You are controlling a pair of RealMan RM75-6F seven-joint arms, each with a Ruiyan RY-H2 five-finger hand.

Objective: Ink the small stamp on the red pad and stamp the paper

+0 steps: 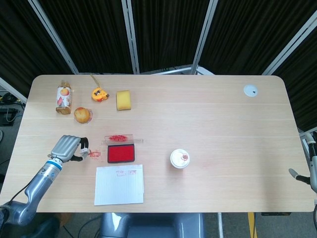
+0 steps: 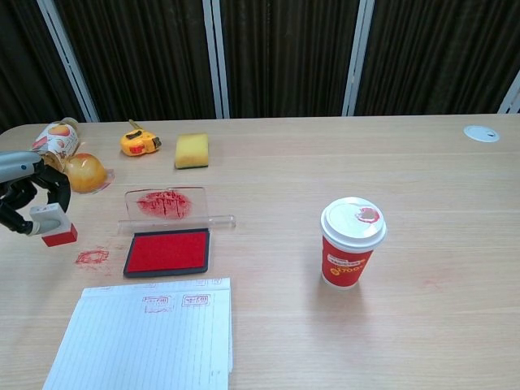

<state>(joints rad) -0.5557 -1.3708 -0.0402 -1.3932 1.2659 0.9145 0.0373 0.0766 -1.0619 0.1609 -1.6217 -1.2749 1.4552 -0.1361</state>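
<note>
My left hand (image 1: 67,147) (image 2: 23,197) grips the small stamp (image 2: 54,227), a white block with a red base, at the table's left side, left of a red ink smudge (image 2: 92,257) on the wood. The red ink pad (image 1: 121,153) (image 2: 167,251) lies open to the right of the hand, with its clear lid (image 2: 166,203) behind it. In front of the pad lies the lined paper (image 1: 119,185) (image 2: 146,341), which bears two red stamp marks (image 2: 171,303) along its top edge. Only a sliver of the right hand (image 1: 298,175) shows at the right edge of the head view.
A red paper cup (image 1: 180,158) (image 2: 351,242) with a white lid stands right of the pad. At the back left are a bottle (image 2: 52,146), an orange fruit (image 2: 85,172), a yellow tape measure (image 2: 139,141) and a yellow sponge (image 2: 192,150). A white disc (image 2: 482,133) sits far right.
</note>
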